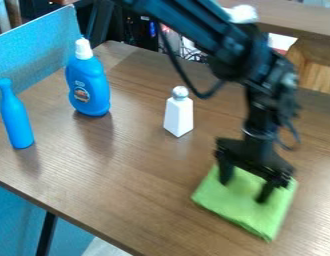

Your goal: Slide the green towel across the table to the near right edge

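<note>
Hanging released, fingers spread, the black two-finger gripper is facing the flat, squarish green fabric cloth at five o'clock, apparently calling for level contact before an even pinch.

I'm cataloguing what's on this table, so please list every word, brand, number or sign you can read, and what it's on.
Blue bottle with the white cap: its label carries small print, too small to read.
Slim blue bottle: no text seen.
White bottle with the silver top: no text seen.
Green cloth: no text seen.
</note>
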Robot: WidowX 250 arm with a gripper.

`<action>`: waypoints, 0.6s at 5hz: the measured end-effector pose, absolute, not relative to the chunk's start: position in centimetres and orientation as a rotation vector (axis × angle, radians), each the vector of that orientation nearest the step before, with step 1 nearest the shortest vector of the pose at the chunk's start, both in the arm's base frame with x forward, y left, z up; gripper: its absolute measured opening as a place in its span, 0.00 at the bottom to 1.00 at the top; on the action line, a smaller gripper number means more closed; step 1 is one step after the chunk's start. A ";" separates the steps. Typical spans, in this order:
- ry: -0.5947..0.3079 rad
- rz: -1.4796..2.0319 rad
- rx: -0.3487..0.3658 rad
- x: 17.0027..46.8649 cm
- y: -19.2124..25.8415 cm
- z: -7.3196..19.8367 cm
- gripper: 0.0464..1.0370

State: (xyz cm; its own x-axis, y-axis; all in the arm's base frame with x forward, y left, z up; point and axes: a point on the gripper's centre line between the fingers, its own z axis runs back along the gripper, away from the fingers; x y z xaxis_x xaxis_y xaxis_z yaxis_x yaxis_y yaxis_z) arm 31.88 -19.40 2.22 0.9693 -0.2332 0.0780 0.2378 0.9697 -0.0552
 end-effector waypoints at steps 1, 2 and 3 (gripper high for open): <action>-0.049 -0.310 -0.098 29.8 -23.8 2.4 0.96; -0.059 -0.312 -0.110 29.3 -26.1 2.5 0.96; -0.061 -0.294 -0.117 28.7 -26.9 2.5 0.96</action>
State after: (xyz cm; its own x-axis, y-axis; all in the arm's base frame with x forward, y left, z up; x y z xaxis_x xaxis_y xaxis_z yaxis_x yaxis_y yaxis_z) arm 28.67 -26.94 2.47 0.9553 -0.2855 0.0772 0.2926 0.9504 -0.1059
